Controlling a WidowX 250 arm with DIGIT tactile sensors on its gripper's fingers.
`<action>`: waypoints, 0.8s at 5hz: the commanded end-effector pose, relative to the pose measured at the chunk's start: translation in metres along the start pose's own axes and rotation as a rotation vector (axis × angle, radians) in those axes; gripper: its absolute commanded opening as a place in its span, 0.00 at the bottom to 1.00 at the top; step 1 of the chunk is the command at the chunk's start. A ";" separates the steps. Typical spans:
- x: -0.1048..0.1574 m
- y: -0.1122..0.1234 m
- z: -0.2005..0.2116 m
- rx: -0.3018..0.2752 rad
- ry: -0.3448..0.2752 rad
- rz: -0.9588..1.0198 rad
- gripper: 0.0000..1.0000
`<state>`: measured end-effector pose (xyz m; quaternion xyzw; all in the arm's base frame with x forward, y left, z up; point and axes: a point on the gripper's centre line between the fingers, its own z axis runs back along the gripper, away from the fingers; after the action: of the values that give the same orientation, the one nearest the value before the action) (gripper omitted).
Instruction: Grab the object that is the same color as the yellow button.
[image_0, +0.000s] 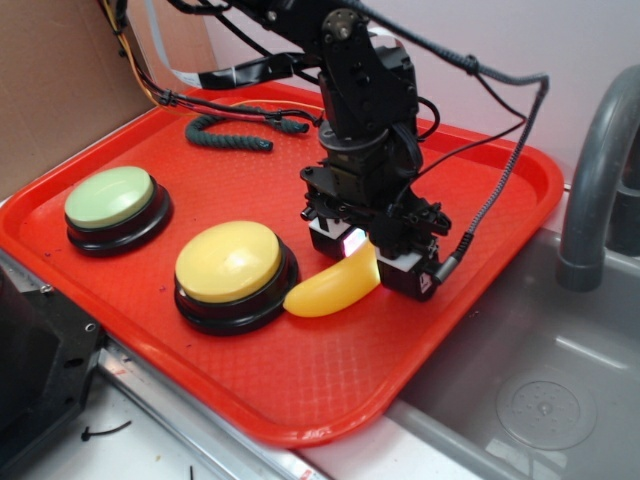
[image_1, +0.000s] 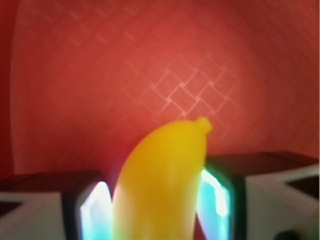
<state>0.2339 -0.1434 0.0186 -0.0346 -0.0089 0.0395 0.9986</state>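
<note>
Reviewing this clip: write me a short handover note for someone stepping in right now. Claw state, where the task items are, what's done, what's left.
Claw: down on the red tray, pads on either side of the yellow toy banana; the wrist view shows the banana filling the gap between them, so it looks shut on it.
Banana: its free end points toward the yellow button and sits right beside that button's black base; it is still on the tray.
Pale green button and dark green rope: on the tray, apart from the claw.
Done: right object chosen and gripped.
Left: lift it and confirm the hold.
</note>
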 end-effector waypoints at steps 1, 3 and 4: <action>0.021 0.019 0.043 -0.030 0.007 0.085 0.00; 0.044 0.048 0.136 -0.071 -0.030 0.310 0.00; 0.042 0.071 0.171 -0.090 -0.052 0.372 0.00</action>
<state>0.2650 -0.0609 0.1640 -0.0638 0.0082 0.2237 0.9725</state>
